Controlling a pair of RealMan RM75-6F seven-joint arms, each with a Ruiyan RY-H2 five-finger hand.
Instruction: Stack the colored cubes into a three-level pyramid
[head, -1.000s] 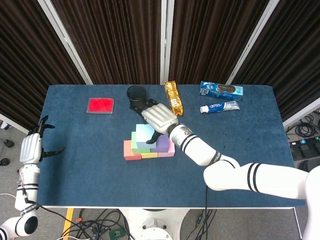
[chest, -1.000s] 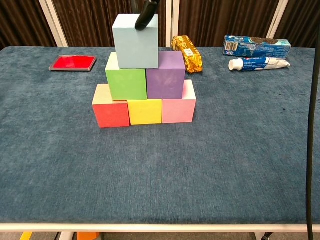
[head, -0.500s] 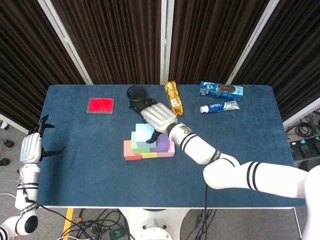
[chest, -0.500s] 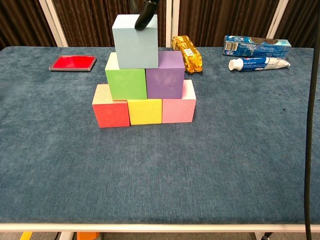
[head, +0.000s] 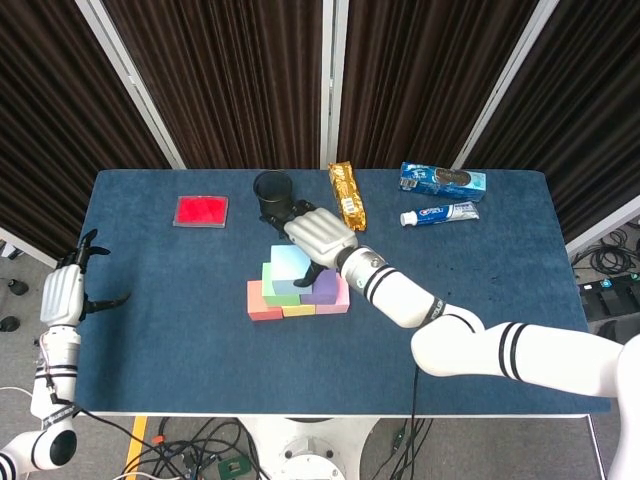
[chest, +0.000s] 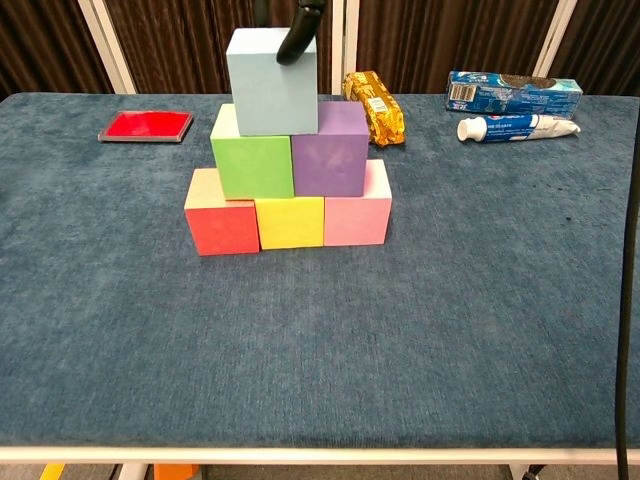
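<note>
My pyramid looks complete, the light blue cube (chest: 271, 80) topping the green cube (chest: 253, 152) and purple cube (chest: 331, 150), my right hand (head: 318, 234) at its two o'clock corner, grasp unclear, release remaining.

Bright even overhead light, soft shadows, sharp; curtains perhaps underexposed.

Toothpaste (chest: 516, 127), biscuits (chest: 513, 92), red pad (chest: 146, 126).

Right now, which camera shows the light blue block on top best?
The chest view: the light blue block shows its whole front face. In the head view the right hand covers part of it.
</note>
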